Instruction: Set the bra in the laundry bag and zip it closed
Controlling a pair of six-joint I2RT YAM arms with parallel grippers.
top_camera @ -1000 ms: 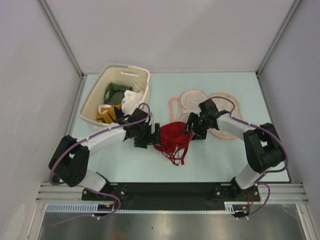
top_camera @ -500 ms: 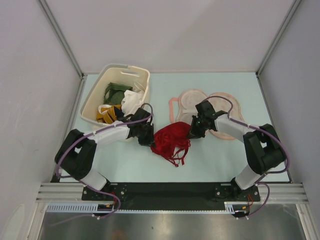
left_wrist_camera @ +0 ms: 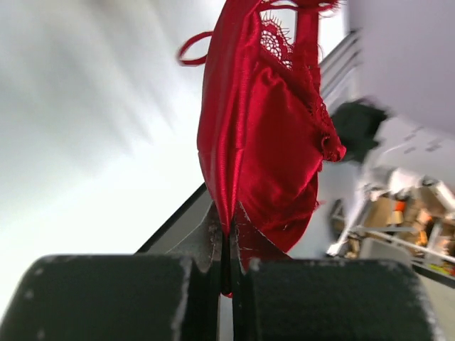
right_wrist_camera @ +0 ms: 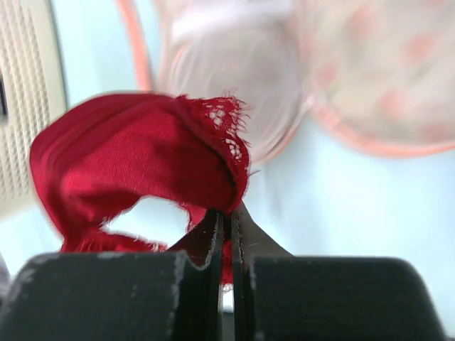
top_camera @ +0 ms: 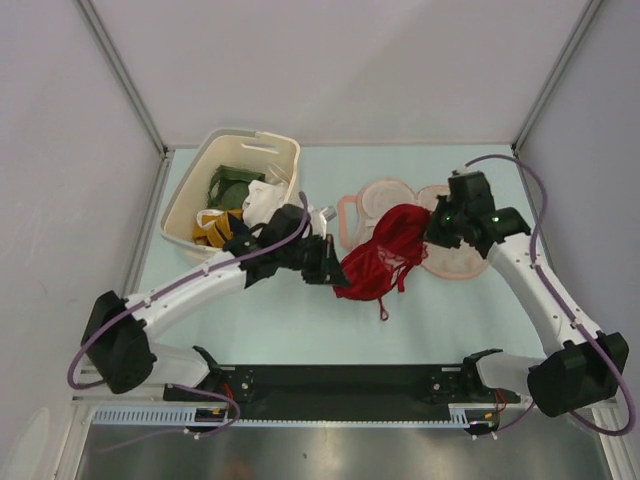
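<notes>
We have the bra (top_camera: 385, 255) slung between both arms above the desk (top_camera: 280, 320). From the top view it sits at the middle of the desk, its 1 o'clock end overlapping the laundry bag (top_camera: 372, 197), which lies flat at 12 to 3 o'clock from it. The left gripper (top_camera: 338, 278) is pinched down on the satin edge at the bra's 8 o'clock end, its jaws almost touching with only a thin fold of cloth between them. The right gripper (top_camera: 428, 234) is likewise clamped narrow on the lacy hem at the 2 o'clock end. We judge the garment to be very light, limp and rather slippery: it sags and bunches between the two holds, and a thin strap dangles towards 6 o'clock. The lace looks delicate, so we would not pull the ends hard apart. The seamed edges make better holds than the smooth cup fabric or the straps, which could slide out or snag. The cream basket (top_camera: 262, 138) stands at 10 o'clock, well apart.
</notes>
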